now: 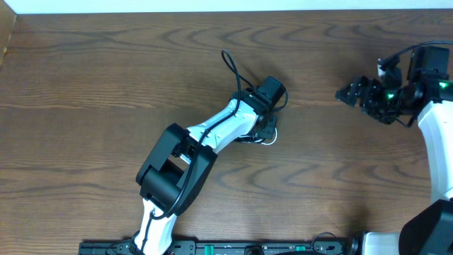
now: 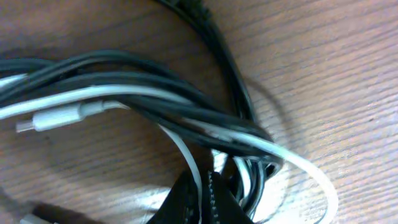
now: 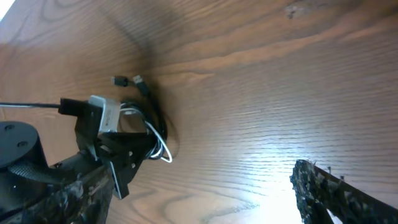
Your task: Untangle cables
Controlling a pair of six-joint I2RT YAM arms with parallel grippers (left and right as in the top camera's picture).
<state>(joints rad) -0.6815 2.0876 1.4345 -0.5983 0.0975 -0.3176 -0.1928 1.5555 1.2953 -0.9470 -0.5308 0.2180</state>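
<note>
The black cable [image 1: 230, 67] and the white cable [image 1: 270, 140] lie tangled together at the table's middle. In the left wrist view the black strands [image 2: 155, 68] cross over the white cord [image 2: 298, 162], whose white plug [image 2: 56, 117] points left. My left gripper [image 1: 263, 131] is down on the tangle, and its jaws [image 2: 204, 196] are shut on a white strand. My right gripper [image 1: 350, 93] is open and empty, well to the right of the tangle. Its view [image 3: 199, 193] shows the white loop [image 3: 163, 149] and two plug ends [image 3: 127, 81] beside the left gripper.
The wooden table [image 1: 85, 85] has its far edge along the top of the overhead view. The left arm [image 1: 184, 163] stretches from the near edge to the middle. The right arm's body [image 1: 432, 120] stands at the right edge.
</note>
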